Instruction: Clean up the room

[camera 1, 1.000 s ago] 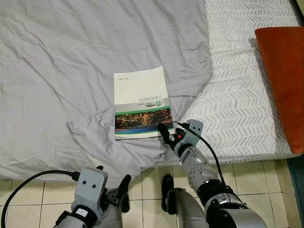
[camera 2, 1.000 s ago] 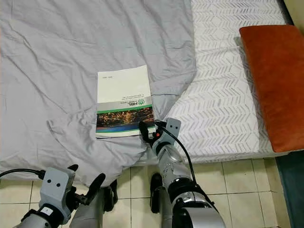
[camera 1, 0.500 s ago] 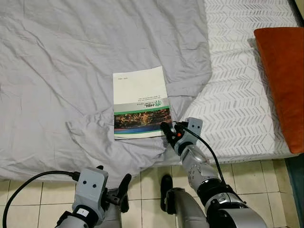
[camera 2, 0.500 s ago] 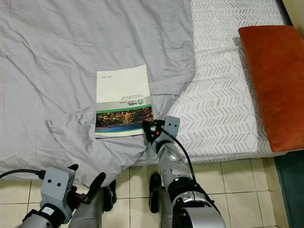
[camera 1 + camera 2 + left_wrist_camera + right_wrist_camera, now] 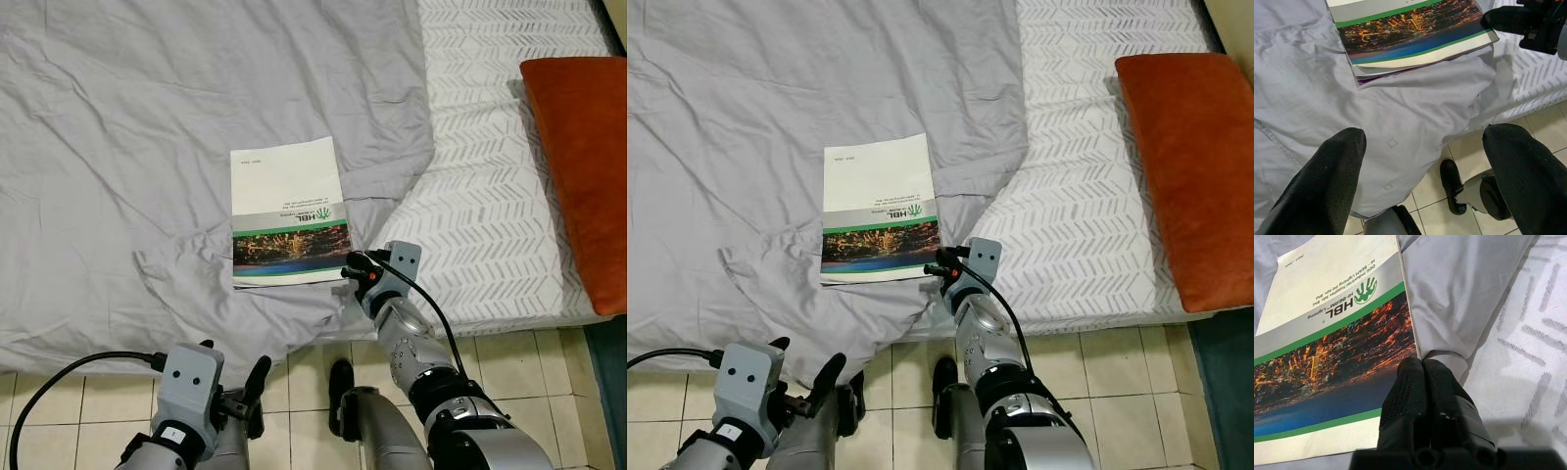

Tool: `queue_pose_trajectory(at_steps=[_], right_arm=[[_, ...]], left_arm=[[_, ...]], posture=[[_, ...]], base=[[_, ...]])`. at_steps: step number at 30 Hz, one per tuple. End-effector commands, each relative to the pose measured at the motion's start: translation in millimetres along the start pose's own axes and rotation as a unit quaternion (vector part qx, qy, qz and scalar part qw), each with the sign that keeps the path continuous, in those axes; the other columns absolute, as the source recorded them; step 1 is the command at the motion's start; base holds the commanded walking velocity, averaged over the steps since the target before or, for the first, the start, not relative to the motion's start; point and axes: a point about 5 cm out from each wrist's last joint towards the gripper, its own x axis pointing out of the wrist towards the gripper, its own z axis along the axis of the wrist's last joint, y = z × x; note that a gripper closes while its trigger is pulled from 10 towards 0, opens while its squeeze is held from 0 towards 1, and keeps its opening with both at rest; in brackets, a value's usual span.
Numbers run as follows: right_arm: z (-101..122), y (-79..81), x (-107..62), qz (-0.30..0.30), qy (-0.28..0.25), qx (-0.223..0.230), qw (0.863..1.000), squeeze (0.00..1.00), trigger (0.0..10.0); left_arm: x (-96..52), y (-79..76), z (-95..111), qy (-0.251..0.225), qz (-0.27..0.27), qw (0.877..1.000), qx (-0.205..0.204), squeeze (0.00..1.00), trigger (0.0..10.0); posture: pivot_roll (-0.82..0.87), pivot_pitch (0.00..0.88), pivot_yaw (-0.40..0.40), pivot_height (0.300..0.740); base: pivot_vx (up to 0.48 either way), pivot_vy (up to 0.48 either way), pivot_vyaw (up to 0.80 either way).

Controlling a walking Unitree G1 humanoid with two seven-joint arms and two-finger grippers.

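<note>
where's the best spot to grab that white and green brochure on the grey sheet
Grip the white and green brochure at its near right corner, coming from the bed's foot edge. It lies flat on the grey sheet, and that corner overhangs a fold beside the right gripper, whose fingers are shut there.

A bed [image 5: 490, 196] with a herringbone-patterned sheet stood on a cream tiled floor [image 5: 59, 411], under a rumpled grey duvet [image 5: 147, 117].
</note>
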Motion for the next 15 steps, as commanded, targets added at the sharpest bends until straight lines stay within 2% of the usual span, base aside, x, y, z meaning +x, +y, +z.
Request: queue_pose_trajectory(at_steps=[1,4,9,13,15], right_arm=[[-15,-5.1,-6.4,-0.013,0.023,0.007,1.0,0.0,0.0],[-8,-4.1,-7.1,-0.013,-0.001,-0.004,1.0,0.0,0.0],[30,5.3,-9.7,-0.001,-0.1,-0.039,0.994,0.0,0.0],[37,7.8,-13.4,0.003,-0.116,-0.037,0.993,0.0,0.0],[34,6.8,-15.2,0.0,-0.105,-0.039,0.994,0.0,0.0]], left_arm=[[-2.4,-3.9,-10,0.022,-0.004,1.0,-0.005,0.0,10.0],[-2.4,-4.4,-9,0.022,-0.004,1.0,-0.006,0.0,10.0],[-2.1,-2.2,-10,0.022,0.0,1.0,-0.006,0.0,10.0],[-2.1,-4.6,-11,0.023,-0.002,1.0,-0.008,0.0,10.0],[-1.3,-6.1,-11,0.023,-0.004,1.0,-0.01,0.0,10.0]], posture=[[0.13,0.656,-0.101,0.74],[0.13,0.654,-0.1,0.74],[0.12,0.659,-0.104,0.74],[0.11,0.66,-0.105,0.74],[0.11,0.658,-0.105,0.74]], base=[[0.0,0.0,0.0],[0.0,0.0,0.0],[0.0,0.0,0.0],[0.0,0.0,0.0],[0.0,0.0,0.0]])
